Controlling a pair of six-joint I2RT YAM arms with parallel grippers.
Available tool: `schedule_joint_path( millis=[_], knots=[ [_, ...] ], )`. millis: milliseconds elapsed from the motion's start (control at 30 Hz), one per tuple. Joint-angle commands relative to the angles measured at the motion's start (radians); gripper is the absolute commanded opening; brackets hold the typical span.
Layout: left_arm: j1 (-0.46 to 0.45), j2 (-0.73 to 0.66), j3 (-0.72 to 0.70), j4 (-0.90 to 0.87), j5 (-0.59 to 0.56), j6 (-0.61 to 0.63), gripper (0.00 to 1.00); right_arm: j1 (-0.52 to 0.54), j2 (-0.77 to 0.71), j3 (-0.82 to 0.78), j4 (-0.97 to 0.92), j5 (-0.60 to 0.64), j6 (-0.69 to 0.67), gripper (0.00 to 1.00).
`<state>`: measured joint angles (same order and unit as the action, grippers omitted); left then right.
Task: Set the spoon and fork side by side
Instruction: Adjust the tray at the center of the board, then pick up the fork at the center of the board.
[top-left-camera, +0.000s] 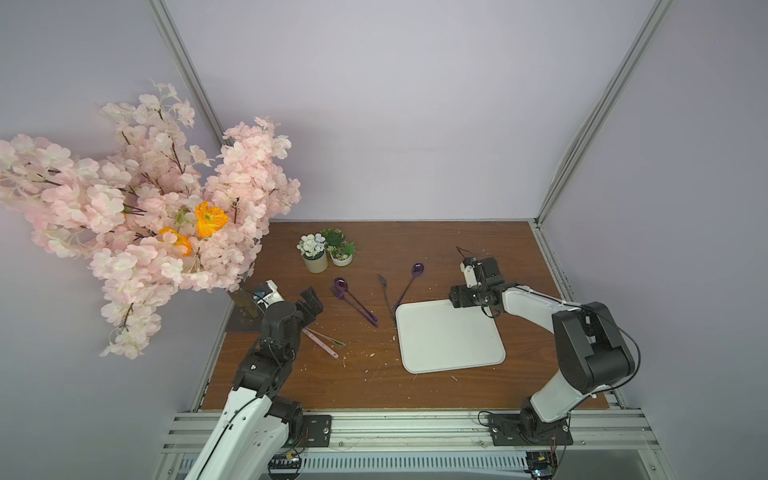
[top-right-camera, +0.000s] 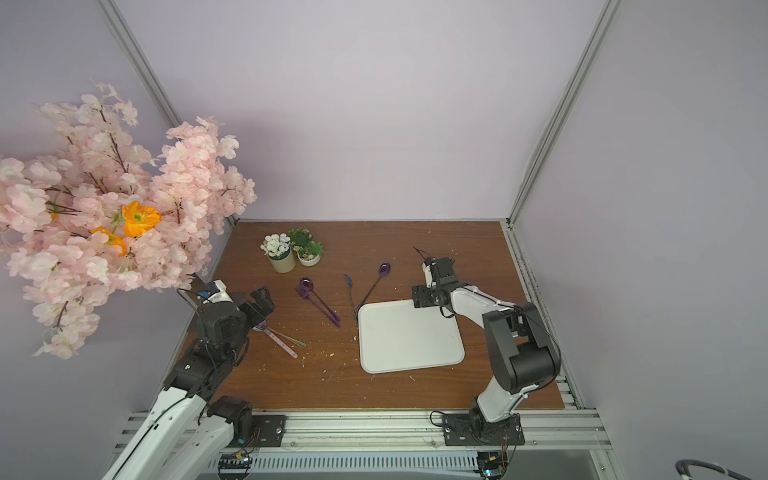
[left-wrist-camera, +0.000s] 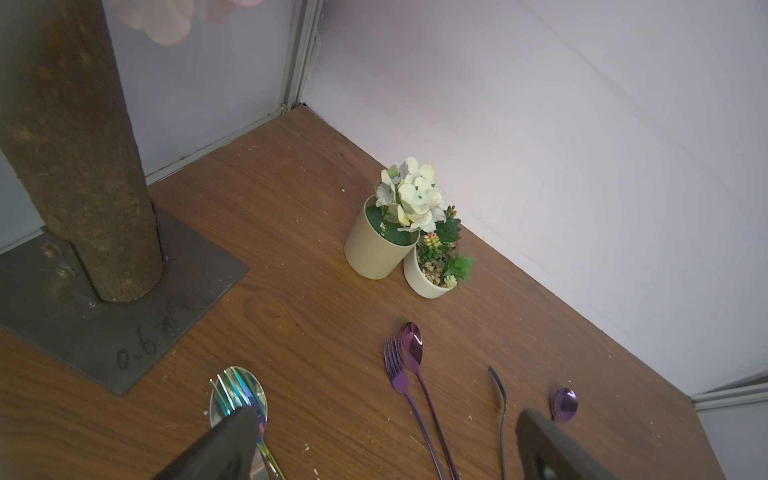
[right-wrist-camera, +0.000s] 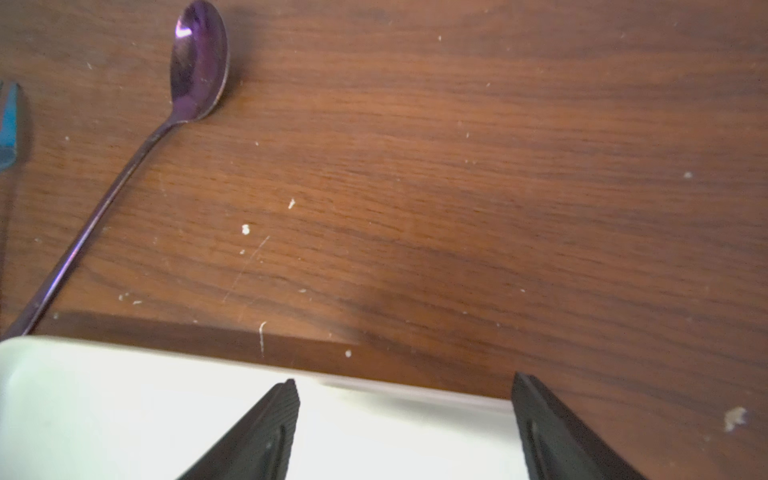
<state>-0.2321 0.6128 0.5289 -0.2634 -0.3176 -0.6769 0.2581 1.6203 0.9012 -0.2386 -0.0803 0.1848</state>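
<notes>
The wooden table (top-left-camera: 415, 386) bears a blossom tree (top-left-camera: 158, 199) at its left edge and a white tray (top-left-camera: 449, 336) on the right. The left gripper (top-left-camera: 312, 300) hovers spread and empty by the trunk (left-wrist-camera: 79, 166), the right gripper (right-wrist-camera: 405, 384) likewise over the tray's far edge. Between them the purple spoon (left-wrist-camera: 412, 347) and fork (left-wrist-camera: 397, 376) lie side by side.

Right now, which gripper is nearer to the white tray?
Right. The right gripper hangs over the far corner of the white tray, fingers open. The left gripper is well off to the tray's other side, beyond the paired purple spoon and fork.
</notes>
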Motion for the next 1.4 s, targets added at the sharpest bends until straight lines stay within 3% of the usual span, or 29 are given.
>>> schedule_joint_path(
  millis=[0,167,300,367,500,633,800,933,1133,1367],
  knots=[
    [-0.007,0.034,0.008,-0.027,0.008,-0.046,0.99,0.009,-0.063,0.019,-0.022,0.052,-0.033,0.85],
    [-0.005,0.097,0.009,-0.057,-0.01,-0.086,0.99,0.061,-0.105,0.062,-0.08,0.058,-0.078,0.85],
    [0.002,0.116,0.029,-0.099,-0.072,-0.1,0.99,0.19,-0.141,0.129,-0.177,0.259,-0.138,0.89],
    [0.009,0.108,0.025,-0.117,-0.078,-0.127,0.99,0.257,-0.163,0.156,-0.21,0.399,-0.176,0.98],
    [0.02,0.09,-0.02,-0.127,-0.029,-0.182,0.99,0.273,-0.273,0.108,-0.093,0.488,-0.166,0.99],
    [0.04,0.132,-0.044,-0.151,0.063,-0.244,0.92,0.233,-0.354,0.053,0.004,0.323,-0.144,0.98],
    [0.055,0.231,-0.061,-0.156,0.116,-0.251,0.99,0.224,-0.257,0.123,-0.064,0.135,-0.14,0.88],
    [0.056,0.281,-0.071,-0.154,0.14,-0.274,0.99,0.232,-0.194,0.142,-0.055,-0.116,-0.161,0.77],
    [0.056,0.257,-0.067,-0.147,0.105,-0.28,0.99,0.375,-0.061,0.229,-0.051,-0.06,-0.147,0.7],
    [0.056,0.095,-0.056,-0.152,0.017,-0.205,0.99,0.534,0.198,0.428,-0.067,-0.069,-0.127,0.51]
  ],
)
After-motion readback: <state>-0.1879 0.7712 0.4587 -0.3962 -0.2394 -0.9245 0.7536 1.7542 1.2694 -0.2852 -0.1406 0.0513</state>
